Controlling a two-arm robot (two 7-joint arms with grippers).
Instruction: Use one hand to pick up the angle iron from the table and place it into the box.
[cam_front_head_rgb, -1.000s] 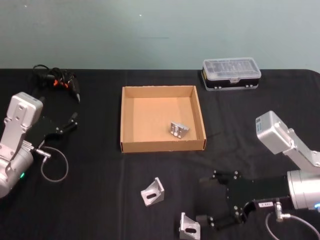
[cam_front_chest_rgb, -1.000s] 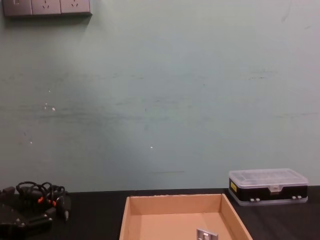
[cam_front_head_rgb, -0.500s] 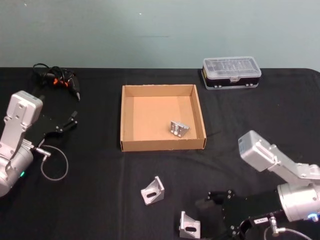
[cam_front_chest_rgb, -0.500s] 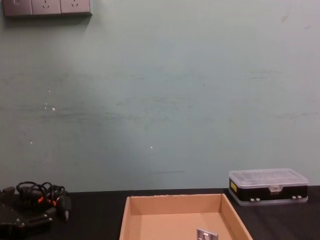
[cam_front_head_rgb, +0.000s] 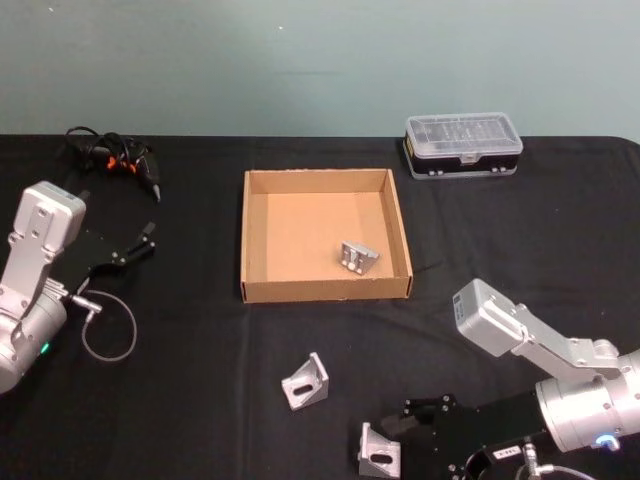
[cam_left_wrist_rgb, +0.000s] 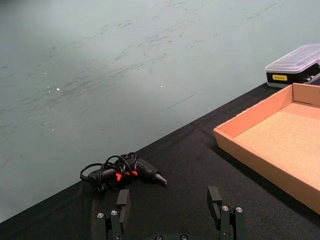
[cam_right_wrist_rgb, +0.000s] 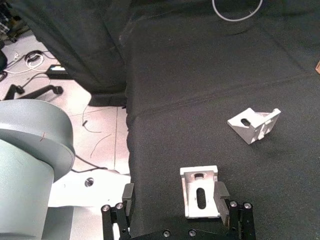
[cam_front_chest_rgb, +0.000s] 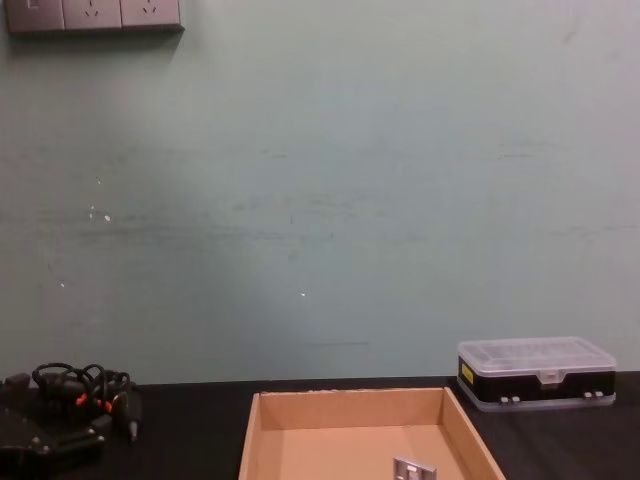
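Note:
Three silver angle irons show in the head view. One (cam_front_head_rgb: 357, 258) lies inside the tan box (cam_front_head_rgb: 323, 292). One (cam_front_head_rgb: 305, 382) rests on the black table (cam_front_head_rgb: 200, 400) in front of the box. The third (cam_front_head_rgb: 380, 452) sits at the table's near edge, and my right gripper (cam_front_head_rgb: 398, 446) is right at it. In the right wrist view that angle iron (cam_right_wrist_rgb: 200, 198) lies between the open fingers of the right gripper (cam_right_wrist_rgb: 175, 196), close against one finger (cam_right_wrist_rgb: 220, 192). The other loose angle iron (cam_right_wrist_rgb: 254, 125) lies farther off. My left gripper (cam_front_head_rgb: 140, 241) is parked open at the far left.
A clear-lidded plastic case (cam_front_head_rgb: 463, 145) stands behind the box at the right. A black cable bundle with orange bits (cam_front_head_rgb: 112, 160) lies at the back left. The table's near edge (cam_right_wrist_rgb: 129, 150) drops to the floor just beside the right gripper.
My right arm has swung left and lower, bringing its open gripper down around the angle iron at the near edge. The left arm and the other angle irons have not moved.

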